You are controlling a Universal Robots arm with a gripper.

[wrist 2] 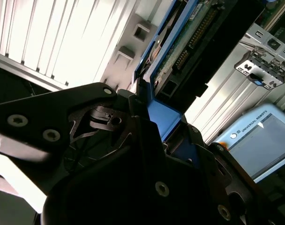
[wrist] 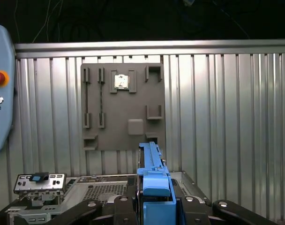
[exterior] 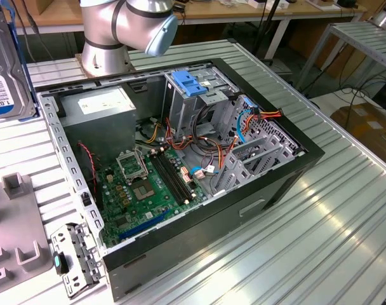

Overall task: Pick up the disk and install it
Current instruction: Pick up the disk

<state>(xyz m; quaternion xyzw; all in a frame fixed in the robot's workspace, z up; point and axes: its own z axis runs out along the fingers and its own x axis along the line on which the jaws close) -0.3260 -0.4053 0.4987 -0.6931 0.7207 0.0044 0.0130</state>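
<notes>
Pinching the disk (wrist: 151,161) by its blue-railed edge, the gripper (wrist: 154,206) held it upright above the ribbed metal table (wrist: 227,117). Farther off, a grey fixture plate (wrist: 123,108) lay flat on that table. In the exterior view the disk hung at the exterior view's left, beside the open computer case (exterior: 288,178).

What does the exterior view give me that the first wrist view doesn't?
Exterior view: the open computer case with its motherboard and blue latch plate. First wrist view: the teach pendant and the gripper, jaws shut on the disk. Both: the disk, the grey fixture board and the ribbed table.
</notes>
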